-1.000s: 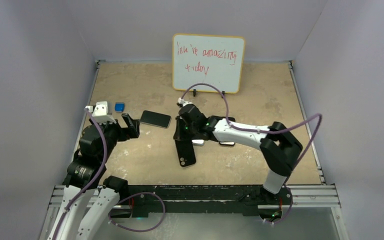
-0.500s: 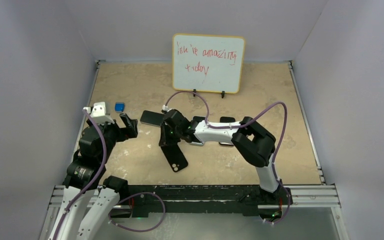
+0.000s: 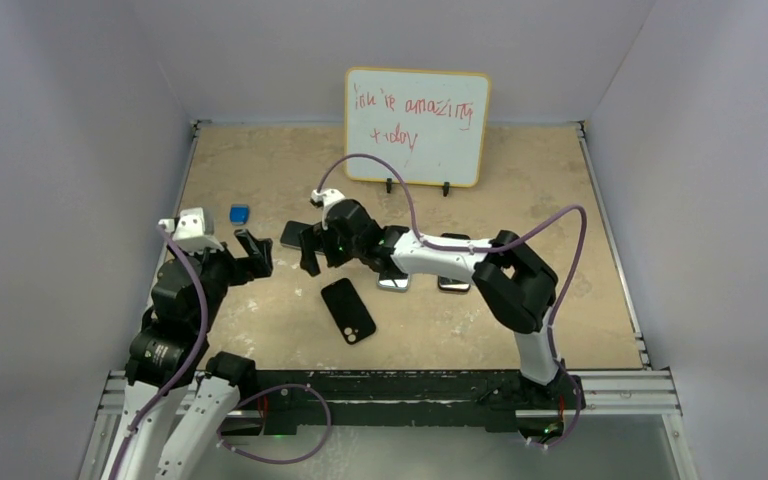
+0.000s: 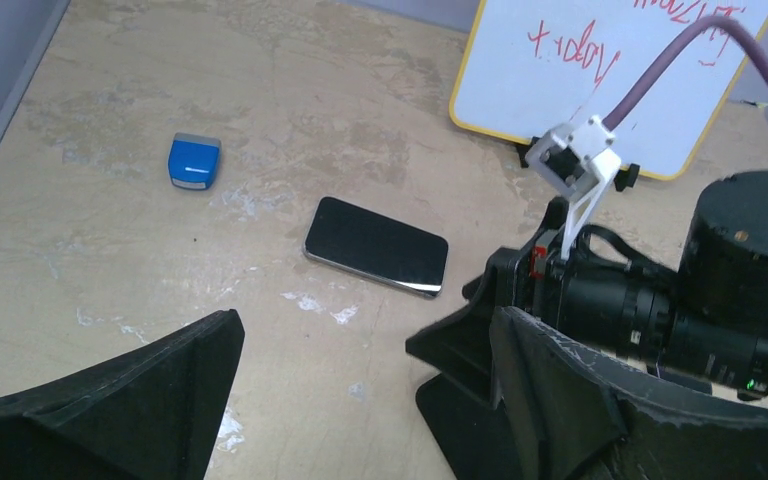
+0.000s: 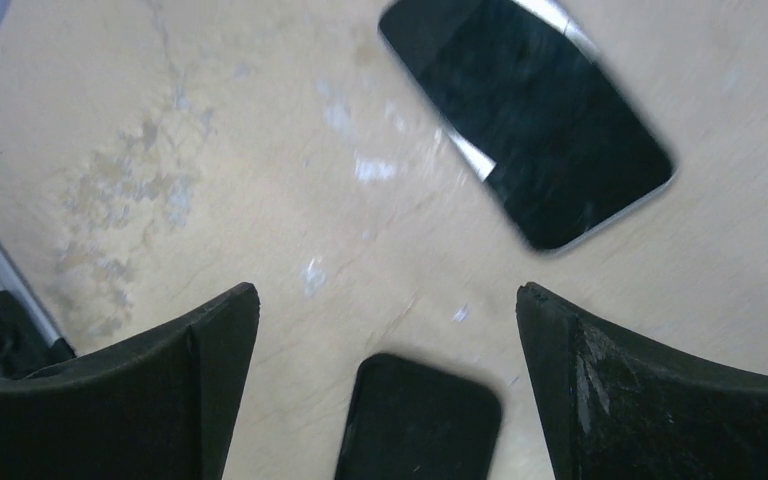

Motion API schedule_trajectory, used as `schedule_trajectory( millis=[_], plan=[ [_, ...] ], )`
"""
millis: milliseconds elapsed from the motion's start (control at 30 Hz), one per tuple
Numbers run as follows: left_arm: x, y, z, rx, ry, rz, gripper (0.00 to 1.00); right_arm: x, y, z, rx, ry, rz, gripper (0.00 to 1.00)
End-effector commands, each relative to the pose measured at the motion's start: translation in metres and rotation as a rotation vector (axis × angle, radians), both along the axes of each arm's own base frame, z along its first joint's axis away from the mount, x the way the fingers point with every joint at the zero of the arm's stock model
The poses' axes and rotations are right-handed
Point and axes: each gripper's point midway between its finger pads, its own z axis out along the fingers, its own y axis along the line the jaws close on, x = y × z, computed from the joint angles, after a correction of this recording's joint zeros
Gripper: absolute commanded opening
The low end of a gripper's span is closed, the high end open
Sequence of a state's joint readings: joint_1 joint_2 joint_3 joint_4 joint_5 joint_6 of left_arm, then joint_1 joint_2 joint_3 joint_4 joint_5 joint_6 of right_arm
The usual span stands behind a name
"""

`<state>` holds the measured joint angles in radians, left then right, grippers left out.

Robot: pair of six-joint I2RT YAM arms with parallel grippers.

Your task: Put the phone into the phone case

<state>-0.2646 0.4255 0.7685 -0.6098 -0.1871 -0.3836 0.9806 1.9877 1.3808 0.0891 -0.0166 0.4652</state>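
Right gripper hangs wide open and empty over the table, out in front of the whiteboard and off its left corner. A black-screened phone lies flat just on the whiteboard side of its fingers, and a black slab with a camera square lies flat on the side away from the whiteboard. Left gripper, also spread wide and empty, waits farther out from that left corner. No light blue phone case shows in any view, and the rim of the black-screened phone reads silvery, not red (two more handsets sit half hidden under the right forearm), so which one is the phone for the task I cannot tell. Best, I judge, to settle that first, then come down square over the long edges, clamp mid-length, and lift level without nudging the slab.
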Motion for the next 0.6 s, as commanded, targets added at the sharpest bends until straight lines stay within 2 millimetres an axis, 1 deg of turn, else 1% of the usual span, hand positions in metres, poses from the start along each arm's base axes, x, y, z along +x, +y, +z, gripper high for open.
schedule_trajectory(
  millis=[0,67,167,333,400,567],
  plan=[
    [-0.002,0.004,0.022,-0.029,-0.065,0.026,1.0,0.055,0.011,0.065,0.05,-0.301,0.057,0.99],
    [-0.001,0.005,0.022,-0.028,-0.062,0.032,1.0,0.064,0.016,0.067,0.037,-0.368,0.124,0.99],
    [-0.002,0.007,0.023,-0.031,-0.067,0.041,1.0,0.079,0.023,0.065,0.005,-0.43,0.172,0.99],
    [-0.004,0.01,0.025,-0.034,-0.072,0.052,1.0,0.091,0.036,0.06,0.012,-0.426,0.287,0.99],
    [-0.004,0.009,0.025,-0.035,-0.073,0.05,1.0,0.095,0.04,0.052,0.004,-0.431,0.316,0.99],
    [-0.004,0.008,0.024,-0.033,-0.07,0.043,1.0,0.102,0.05,0.024,-0.035,-0.419,0.372,0.99]
  ],
)
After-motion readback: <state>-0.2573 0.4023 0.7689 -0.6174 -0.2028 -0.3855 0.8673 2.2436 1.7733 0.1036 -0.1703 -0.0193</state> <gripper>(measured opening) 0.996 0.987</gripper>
